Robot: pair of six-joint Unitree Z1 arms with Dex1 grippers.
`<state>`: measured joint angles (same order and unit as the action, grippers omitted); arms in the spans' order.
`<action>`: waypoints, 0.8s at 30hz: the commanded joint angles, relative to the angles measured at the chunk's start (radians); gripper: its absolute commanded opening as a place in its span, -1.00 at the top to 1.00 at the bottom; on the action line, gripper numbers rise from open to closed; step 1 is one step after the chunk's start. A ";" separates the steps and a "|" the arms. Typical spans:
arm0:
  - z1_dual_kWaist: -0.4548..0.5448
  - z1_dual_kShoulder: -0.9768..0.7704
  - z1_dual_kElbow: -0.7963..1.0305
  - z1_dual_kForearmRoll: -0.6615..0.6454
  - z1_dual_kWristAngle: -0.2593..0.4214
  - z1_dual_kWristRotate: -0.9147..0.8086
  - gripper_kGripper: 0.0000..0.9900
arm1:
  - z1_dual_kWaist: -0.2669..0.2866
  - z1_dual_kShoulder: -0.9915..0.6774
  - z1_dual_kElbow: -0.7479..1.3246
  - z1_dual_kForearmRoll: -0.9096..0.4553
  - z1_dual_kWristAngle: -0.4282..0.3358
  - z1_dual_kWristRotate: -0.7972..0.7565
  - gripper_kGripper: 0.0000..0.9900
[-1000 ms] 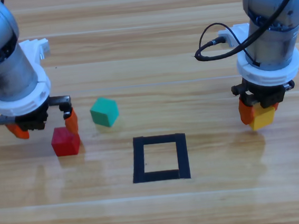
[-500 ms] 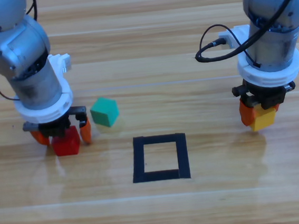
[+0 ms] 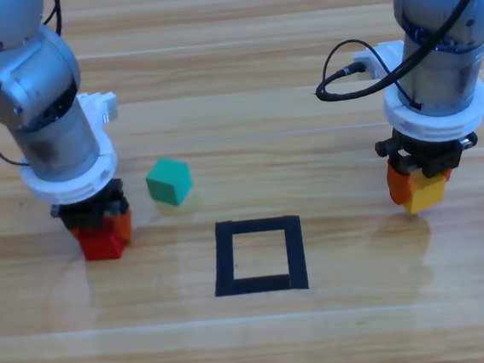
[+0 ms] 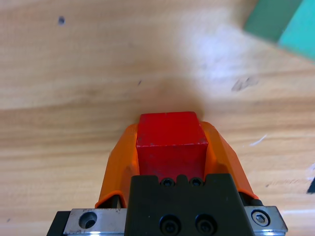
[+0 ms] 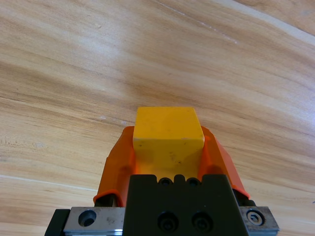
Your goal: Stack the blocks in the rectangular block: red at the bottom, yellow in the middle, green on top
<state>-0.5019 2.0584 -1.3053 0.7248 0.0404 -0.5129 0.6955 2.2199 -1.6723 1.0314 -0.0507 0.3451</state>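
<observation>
Only the wrist views show the grips plainly: the left end effector [image 4: 170, 147] clamps the red cube [image 4: 170, 142], the right end effector [image 5: 167, 147] clamps the yellow cube [image 5: 168, 135]. From above, arms partly hide both cubes; the green cube [image 3: 169, 181] sits on the table [image 3: 258, 343] near the tape rectangle [image 3: 259, 255].

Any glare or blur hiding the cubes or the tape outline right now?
High view: soft glare streaks on the table, tape outline crisp. Left wrist view: red cube sharp, green cube at the corner blurred. Right wrist view: yellow cube sharp, evenly lit.
</observation>
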 commanded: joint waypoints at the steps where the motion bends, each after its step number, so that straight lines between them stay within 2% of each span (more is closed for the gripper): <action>1: -0.003 -0.064 -0.088 0.147 0.032 -0.021 0.92 | -0.021 -0.049 0.031 -0.001 0.018 -0.003 0.54; 6: -0.070 -0.083 -0.256 0.326 0.082 -0.124 0.96 | -0.021 -0.057 0.034 -0.001 0.020 -0.003 0.54; 10: -0.165 -0.046 -0.364 0.386 0.098 -0.226 0.96 | -0.021 -0.060 0.036 -0.001 0.020 -0.001 0.54; 17: -0.303 0.103 -0.422 0.384 0.079 -0.355 0.96 | -0.021 -0.068 0.036 -0.002 0.023 0.002 0.53; 24: -0.366 0.189 -0.431 0.341 0.065 -0.426 0.96 | -0.022 -0.068 0.036 -0.002 0.028 0.003 0.53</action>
<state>-0.8121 2.1787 -1.7260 1.0950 0.1208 -0.9146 0.6955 2.2198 -1.6660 1.0314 -0.0304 0.3451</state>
